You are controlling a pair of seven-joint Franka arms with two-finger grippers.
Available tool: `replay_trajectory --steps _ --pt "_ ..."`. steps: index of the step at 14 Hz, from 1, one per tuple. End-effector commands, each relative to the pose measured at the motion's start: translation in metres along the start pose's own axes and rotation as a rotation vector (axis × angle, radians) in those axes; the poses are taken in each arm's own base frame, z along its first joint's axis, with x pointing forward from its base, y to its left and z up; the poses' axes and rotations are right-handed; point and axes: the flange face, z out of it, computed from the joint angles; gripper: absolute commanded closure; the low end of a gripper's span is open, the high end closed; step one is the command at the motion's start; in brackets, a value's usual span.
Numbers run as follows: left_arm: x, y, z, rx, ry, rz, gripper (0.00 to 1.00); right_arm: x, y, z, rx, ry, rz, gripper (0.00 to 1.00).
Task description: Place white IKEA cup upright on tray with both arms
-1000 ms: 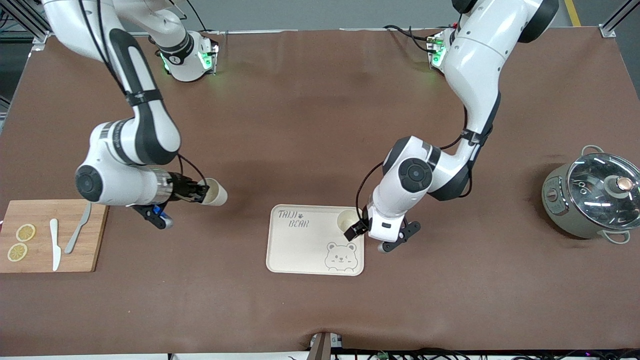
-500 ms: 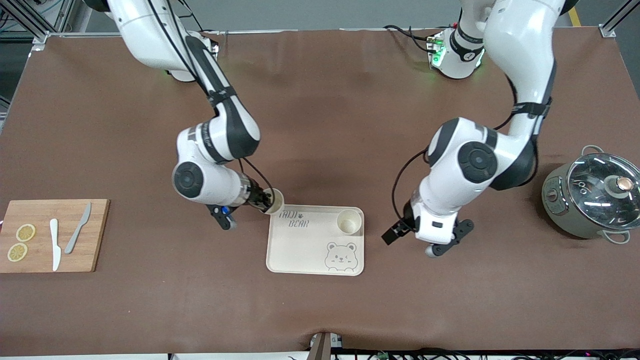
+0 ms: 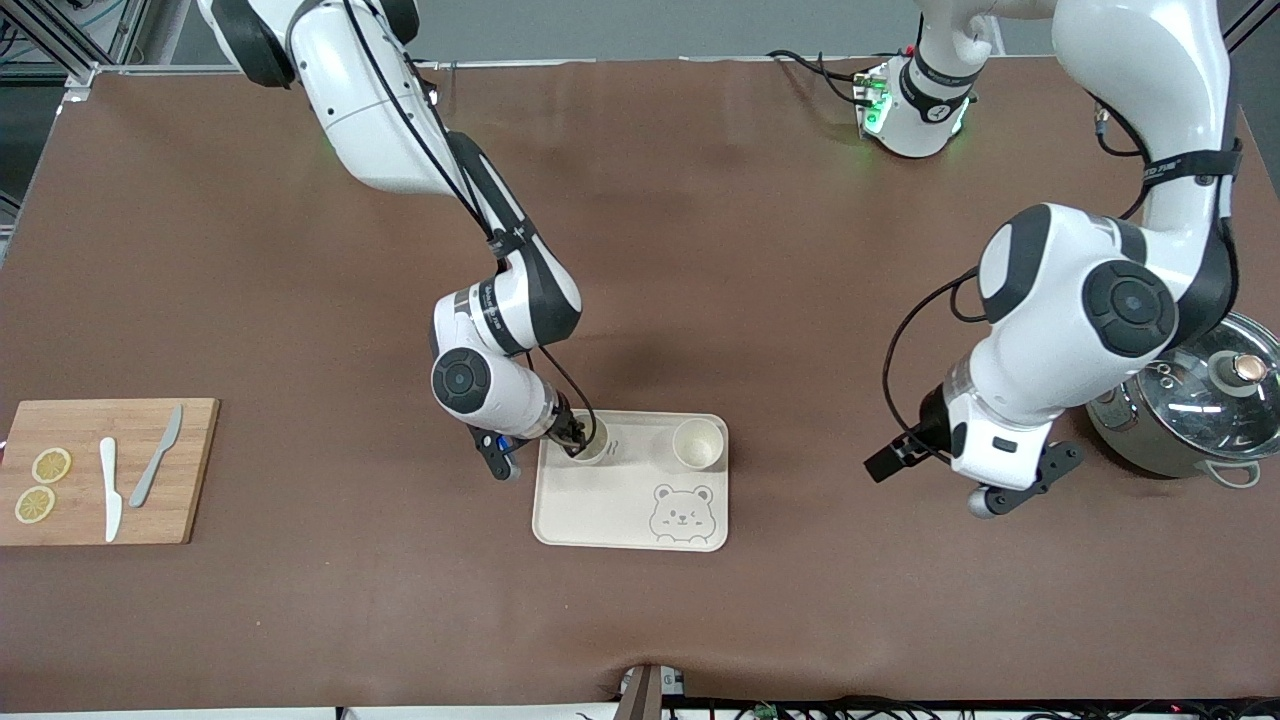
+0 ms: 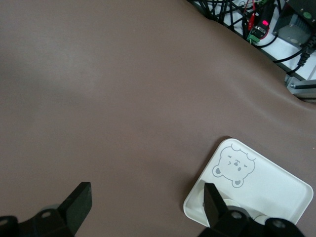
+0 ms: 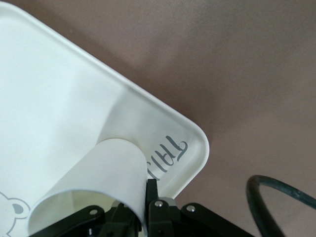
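The cream tray (image 3: 600, 510) with the bear drawing lies mid-table. One white cup (image 3: 698, 443) stands upright on its corner toward the left arm's end. My right gripper (image 3: 573, 432) is shut on the rim of a second white cup (image 3: 594, 446), mouth up, at the tray's corner toward the right arm's end. In the right wrist view the cup (image 5: 94, 180) hangs from my gripper (image 5: 144, 197) over the tray (image 5: 44, 94) by the lettering. I cannot tell if its base touches. My left gripper (image 3: 888, 465) is open and empty over bare table between tray and pot; its wrist view shows the gripper (image 4: 146, 205) and the tray (image 4: 281, 190).
A wooden cutting board (image 3: 190, 470) with two lemon slices (image 3: 42, 484), a white knife (image 3: 110, 488) and a grey knife (image 3: 155, 468) lies at the right arm's end. A grey pot with a glass lid (image 3: 1200, 405) stands at the left arm's end.
My right gripper has carried its cup from near the cutting board to the tray. My left gripper has let go of the other cup and drawn away toward the pot.
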Motion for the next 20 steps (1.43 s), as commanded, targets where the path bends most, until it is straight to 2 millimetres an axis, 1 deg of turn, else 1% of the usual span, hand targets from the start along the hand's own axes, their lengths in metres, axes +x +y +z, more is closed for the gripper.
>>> replay_trajectory --steps 1,2,4,5,7,8,10,12,13,14,15,16,18,19,20 --pt "-0.004 -0.016 -0.025 0.049 0.008 0.014 0.00 0.010 -0.007 -0.003 0.016 -0.007 0.020 1.00" --pt "0.001 -0.026 -0.032 0.098 0.036 0.033 0.00 0.012 -0.006 -0.002 0.015 -0.007 0.022 1.00" --pt "-0.004 -0.033 -0.048 0.163 0.045 0.131 0.00 0.011 -0.006 -0.002 0.014 -0.007 0.026 1.00" --pt "-0.006 -0.038 -0.061 0.175 0.037 0.165 0.00 0.011 -0.006 -0.001 0.014 -0.009 0.029 1.00" --pt "-0.005 -0.060 -0.089 0.201 0.014 0.199 0.00 0.013 -0.004 0.003 0.006 -0.006 0.030 1.00" --pt "-0.009 -0.065 -0.099 0.220 -0.008 0.223 0.00 0.014 -0.004 0.003 0.006 -0.005 0.026 1.00" --pt "-0.013 -0.082 -0.122 0.243 -0.030 0.239 0.00 0.015 -0.005 0.001 0.007 -0.003 0.022 0.88" --pt "-0.017 -0.090 -0.136 0.251 -0.049 0.305 0.00 0.015 -0.004 0.002 0.003 -0.003 0.026 0.73" --pt "-0.016 -0.099 -0.140 0.261 -0.066 0.339 0.00 0.014 -0.005 0.000 0.002 -0.007 0.028 0.68" --pt "-0.015 -0.103 -0.146 0.258 -0.068 0.361 0.00 0.014 -0.005 -0.001 0.004 -0.009 0.031 0.61" --pt "-0.018 -0.104 -0.156 0.253 -0.054 0.368 0.00 0.013 -0.005 -0.002 0.005 -0.011 0.033 0.59" --pt "-0.019 -0.104 -0.160 0.251 -0.050 0.368 0.00 0.013 -0.006 -0.003 0.008 -0.014 0.034 0.58" --pt "-0.025 -0.108 -0.169 0.257 -0.056 0.368 0.00 0.012 -0.006 -0.004 0.006 -0.017 0.035 0.53" --pt "-0.026 -0.110 -0.173 0.261 -0.062 0.375 0.00 0.011 -0.006 -0.005 0.007 -0.017 0.036 0.48" --pt "-0.025 -0.114 -0.176 0.261 -0.064 0.385 0.00 0.009 -0.007 -0.009 0.012 -0.019 0.035 0.45"
